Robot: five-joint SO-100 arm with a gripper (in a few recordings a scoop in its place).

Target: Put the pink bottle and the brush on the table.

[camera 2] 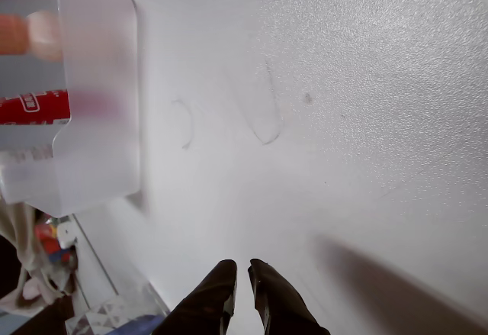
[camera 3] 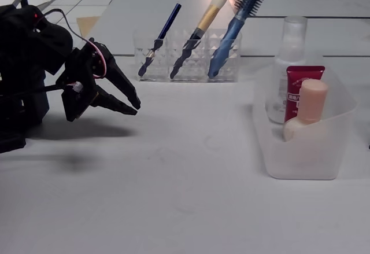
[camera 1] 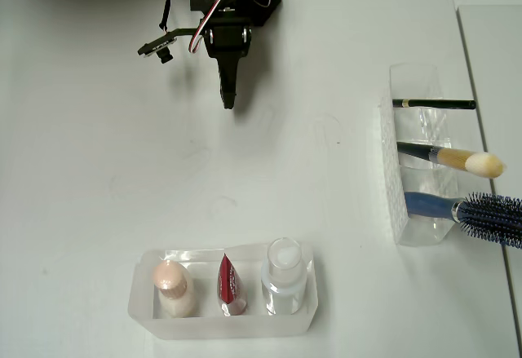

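Note:
The pink bottle point(camera 1: 171, 286) stands upright at the left end of a clear tray point(camera 1: 140, 309) near the table's point(camera 1: 90, 179) lower edge in the overhead view. In the fixed view the pink bottle point(camera 3: 312, 106) is the nearest item in the tray point(camera 3: 300, 164). The brush point(camera 1: 453, 160) leans in the middle slot of a clear holder point(camera 1: 391, 158) at the right, cream tip outward; the fixed view shows the brush point(camera 3: 206, 15) at the back. My gripper point(camera 1: 227, 101) hovers over bare table, far from both, shut and holding nothing, also seen as gripper point(camera 2: 242, 268) and gripper point(camera 3: 135, 107).
A red tube point(camera 1: 230, 285) and a clear bottle with a white cap point(camera 1: 284, 275) share the tray. A dark pencil point(camera 1: 432, 103) and a blue hairbrush point(camera 1: 481, 211) sit in the holder's other slots. The wrist view has the tray point(camera 2: 99, 83) at upper left.

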